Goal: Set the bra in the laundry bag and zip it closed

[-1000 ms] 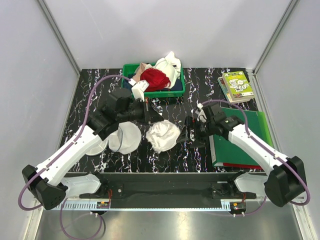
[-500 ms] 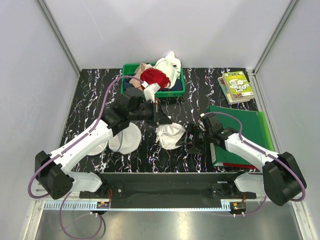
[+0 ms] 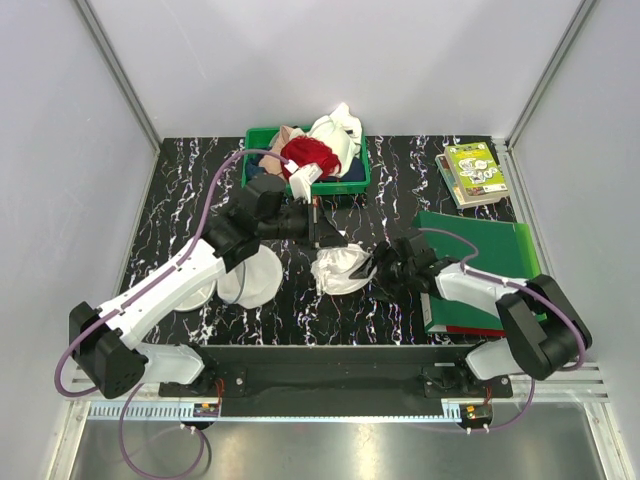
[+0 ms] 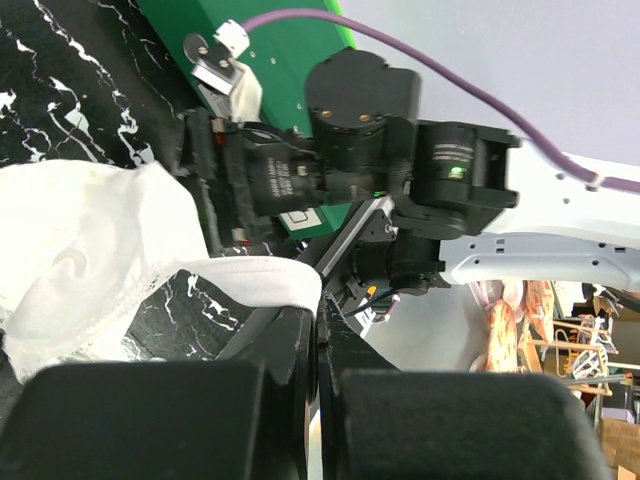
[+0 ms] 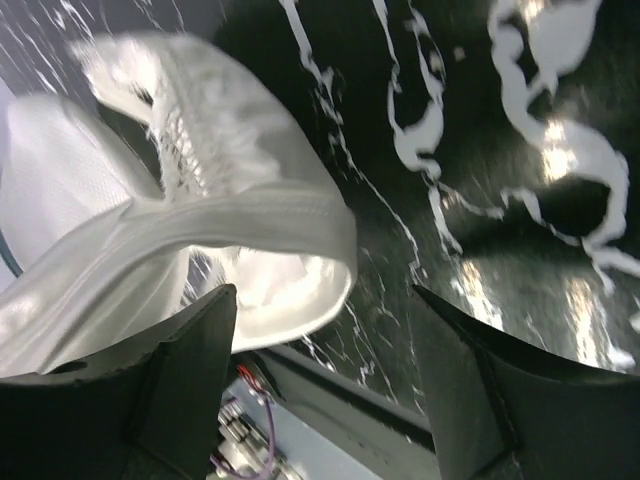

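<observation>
The white bra (image 3: 340, 270) lies bunched on the black marbled table at centre. My left gripper (image 3: 327, 240) is shut on a white band of the bra (image 4: 250, 276), pinched at the fingertips (image 4: 318, 335). My right gripper (image 3: 380, 272) is open just right of the bra, which is at the left in the right wrist view (image 5: 200, 230). The white round mesh laundry bag (image 3: 258, 278) lies left of the bra, partly under my left arm, with a second round half (image 3: 192, 296) further left.
A green bin (image 3: 355, 180) at the back centre holds a red garment (image 3: 308, 155), beige and white cloths. A green folder (image 3: 490, 255) lies under my right arm. A green-covered book (image 3: 472, 172) sits at the back right.
My left gripper has moved right with the bra's band, dragging the bra right. My right gripper has swung down and left, close to the bra.
</observation>
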{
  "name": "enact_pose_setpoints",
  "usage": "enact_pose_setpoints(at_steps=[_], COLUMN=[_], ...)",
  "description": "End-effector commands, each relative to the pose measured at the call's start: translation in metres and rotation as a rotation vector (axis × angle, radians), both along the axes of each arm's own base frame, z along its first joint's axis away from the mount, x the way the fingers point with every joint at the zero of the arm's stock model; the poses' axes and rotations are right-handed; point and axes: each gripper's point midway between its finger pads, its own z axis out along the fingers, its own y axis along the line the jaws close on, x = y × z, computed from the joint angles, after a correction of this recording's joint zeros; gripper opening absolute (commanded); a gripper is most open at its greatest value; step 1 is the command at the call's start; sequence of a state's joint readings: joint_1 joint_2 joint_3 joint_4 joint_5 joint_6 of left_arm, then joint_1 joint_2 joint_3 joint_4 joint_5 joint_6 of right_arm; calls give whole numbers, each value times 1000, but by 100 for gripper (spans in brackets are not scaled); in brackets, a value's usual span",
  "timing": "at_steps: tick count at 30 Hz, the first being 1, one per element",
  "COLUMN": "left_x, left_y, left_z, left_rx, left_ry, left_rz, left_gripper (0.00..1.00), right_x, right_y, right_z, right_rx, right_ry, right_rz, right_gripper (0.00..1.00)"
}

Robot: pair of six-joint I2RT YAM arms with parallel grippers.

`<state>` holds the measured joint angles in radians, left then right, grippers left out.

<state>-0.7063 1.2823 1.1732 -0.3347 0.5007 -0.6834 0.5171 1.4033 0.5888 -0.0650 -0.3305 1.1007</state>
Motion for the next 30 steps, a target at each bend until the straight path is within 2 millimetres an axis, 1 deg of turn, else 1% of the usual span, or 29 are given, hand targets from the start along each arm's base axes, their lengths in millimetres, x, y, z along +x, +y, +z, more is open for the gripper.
enact_pose_setpoints(at_steps=[1,3,4,5,6,7,8,9,10,11,12,13,14,15,16,19,20,21,22,23,25,26,27,28,29,30], left_x=[2,2,4,4,5,8,7,10,15,14,20,20,22,28,28,33,35,44,47,49,45,43,39,32,26,21], left_y=[-10,-10,-10,-8,-6,-4,-1,3,8,15,21,29,36,44,49,57,59,61,59,58,47,40,35,28,23,21], left_z=[48,55,57,55,58,57,51,52,51,43,44,35,34,28,24,19,18,20,18,24,28,25,26,24,21,11], left_rx=[-106,-113,-108,-91,-79,-61,-26,3,38,88,136,191,225,280,312,372,391,422,433,428,391,377,349,320,314,321], left_ry=[-88,-108,-121,-119,-149,-164,-157,-201,-226,-225,-290,-291,-316,-362,-373,-433,-450,-479,-482,-497,-495,-477,-453,-431,-422,-403], left_rz=[-29,-32,-27,-23,-26,-16,-13,-17,12,16,24,29,39,51,46,39,36,48,44,40,-12,-41,-58,-96,-122,-141], left_gripper=[0,0,0,0,0,0,0,0,0,0,0,0,0,0,0,0,0,0,0,0,0,0,0,0,0,0], right_x=[35,39,40,43,43,44,43,42,37,34,20,15,8,-6,-13,-32,-36,-50,-56,-57,-54,-52,-50,-43,-40,-36], right_y=[9,9,7,6,6,7,10,11,18,21,17,27,29,25,29,24,21,15,11,9,9,9,10,12,14,15], right_z=[8,4,2,1,0,2,4,6,14,18,13,29,32,30,41,47,44,40,45,42,38,37,34,36,36,32], right_rx=[46,42,31,18,9,-9,-7,-4,20,29,6,58,70,57,95,88,71,33,21,12,0,-5,-6,-3,0,0], right_ry=[-109,-128,-132,-147,-149,-166,-168,-164,-149,-129,-63,-46,-18,42,60,138,166,255,280,296,304,306,312,297,294,302], right_rz=[-101,-107,-113,-113,-100,-66,-38,-12,48,78,121,181,215,251,295,377,395,457,510,525,527,521,520,515,512,505], right_gripper=[67,53,43,40,36,32,18,13,7,0,0,0,0,0,0,0,0,0,0,0,0,0,0,0,0,0])
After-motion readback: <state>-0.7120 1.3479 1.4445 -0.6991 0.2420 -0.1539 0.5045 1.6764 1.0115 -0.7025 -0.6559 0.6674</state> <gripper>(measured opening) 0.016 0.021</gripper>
